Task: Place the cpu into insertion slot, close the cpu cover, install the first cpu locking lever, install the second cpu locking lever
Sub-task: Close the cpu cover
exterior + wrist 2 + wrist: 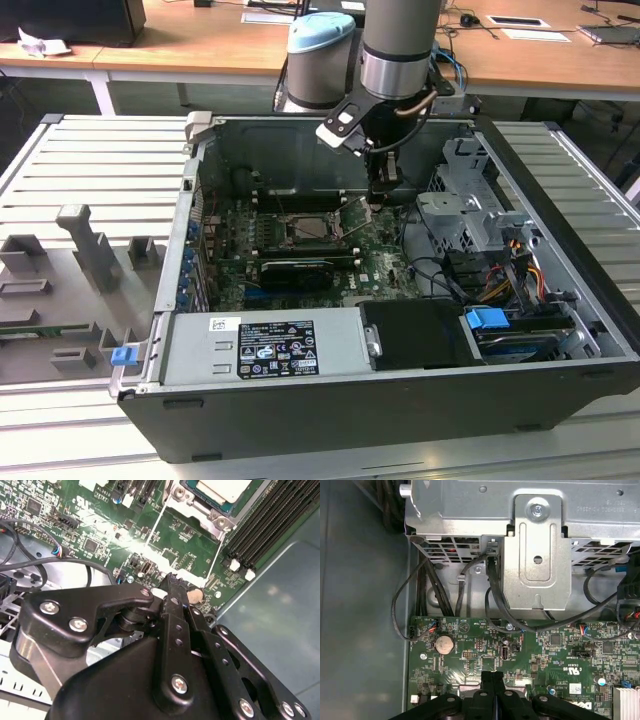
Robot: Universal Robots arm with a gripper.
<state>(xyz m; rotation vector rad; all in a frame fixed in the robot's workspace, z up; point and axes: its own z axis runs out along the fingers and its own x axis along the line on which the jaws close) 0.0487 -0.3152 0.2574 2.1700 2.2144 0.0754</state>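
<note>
Inside the open case (300,150), your gripper (381,198), fingers pressed together, hangs just to the exterior view's right of the insertion slot (290,222), cpu (223,487) seated.

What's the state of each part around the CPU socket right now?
Pale silvery square cpu: seated flat, face up.
Square silver metal cpu cover: looks tilted up beside the cpu.
Thin silver wire lever: latched or not, cannot tell.
Black tool: shut, low over the green circuit board.
Black computer case: open, side panel off.
</note>
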